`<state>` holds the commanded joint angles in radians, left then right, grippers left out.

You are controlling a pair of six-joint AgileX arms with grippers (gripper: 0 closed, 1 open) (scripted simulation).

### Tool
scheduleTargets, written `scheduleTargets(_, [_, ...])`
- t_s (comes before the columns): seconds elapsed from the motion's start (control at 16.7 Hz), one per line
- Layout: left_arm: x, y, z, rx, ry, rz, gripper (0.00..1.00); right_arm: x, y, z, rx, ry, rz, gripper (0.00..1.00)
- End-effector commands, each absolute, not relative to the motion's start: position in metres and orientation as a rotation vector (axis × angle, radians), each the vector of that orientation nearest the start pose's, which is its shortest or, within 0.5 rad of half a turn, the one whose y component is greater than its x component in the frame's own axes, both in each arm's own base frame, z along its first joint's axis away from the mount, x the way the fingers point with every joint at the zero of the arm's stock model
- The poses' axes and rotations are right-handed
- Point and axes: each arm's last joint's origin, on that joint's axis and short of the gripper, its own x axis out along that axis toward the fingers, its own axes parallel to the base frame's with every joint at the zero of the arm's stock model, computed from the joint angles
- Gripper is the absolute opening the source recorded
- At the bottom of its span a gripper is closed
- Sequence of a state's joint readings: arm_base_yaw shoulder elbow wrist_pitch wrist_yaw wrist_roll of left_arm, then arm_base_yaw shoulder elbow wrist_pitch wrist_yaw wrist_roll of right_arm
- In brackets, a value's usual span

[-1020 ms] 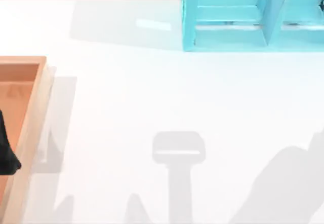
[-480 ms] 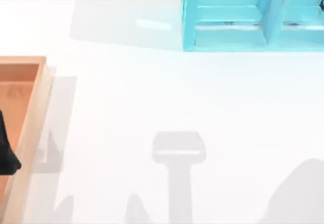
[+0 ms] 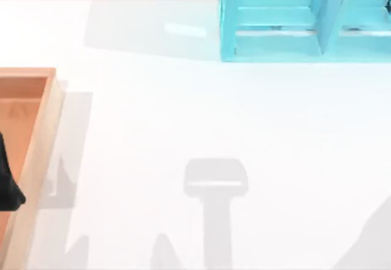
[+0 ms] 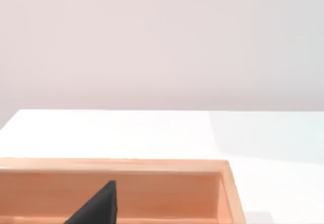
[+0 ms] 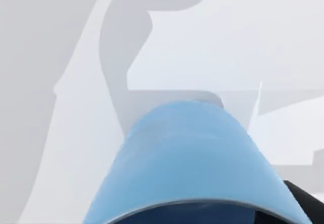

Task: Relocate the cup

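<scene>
The cup (image 5: 195,163), plain blue and round-rimmed, sits very close in the right wrist view and hangs above the white table, which shows its shadow. My right gripper is shut on the cup; one of its dark fingers (image 5: 306,203) shows beside the rim. In the top view only the right arm's shadow (image 3: 369,245) reaches in at the lower right corner. My left gripper (image 3: 6,184) is parked at the far left over the wooden tray (image 3: 36,142); a dark part of it (image 4: 96,206) shows in the left wrist view.
A light-blue shelf unit (image 3: 275,44) with open compartments stands at the back right. The wooden tray's rim (image 4: 116,165) runs along the left edge of the table. White tabletop (image 3: 201,111) lies between them.
In the top view the right arm's shadow has shrunk and slid toward the lower right corner. The left arm has not moved.
</scene>
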<state>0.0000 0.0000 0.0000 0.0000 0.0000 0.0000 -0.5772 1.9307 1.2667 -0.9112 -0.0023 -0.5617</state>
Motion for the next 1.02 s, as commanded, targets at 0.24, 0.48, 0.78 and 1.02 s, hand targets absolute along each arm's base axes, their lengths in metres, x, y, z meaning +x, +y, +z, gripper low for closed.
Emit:
scheduleTargets(0.24, [0.1057, -0.0012, 0.16, 0.0, 0.0, 0.0, 1.0, 0.293, -0.1874, 0.1423, 0.012, 1.573, -0.003, 0.0])
scheduleTargets(0.48, [0.1057, -0.0012, 0.16, 0.0, 0.0, 0.0, 1.0, 0.293, -0.1874, 0.1423, 0.012, 1.573, -0.003, 0.3])
scheduleTargets(0.78, [0.1057, -0.0012, 0.16, 0.0, 0.0, 0.0, 1.0, 0.293, -0.1874, 0.1423, 0.012, 1.573, -0.003, 0.68])
scheduleTargets(1.02, [0.1057, -0.0012, 0.16, 0.0, 0.0, 0.0, 1.0, 0.293, -0.1874, 0.1423, 0.012, 1.573, -0.003, 0.98])
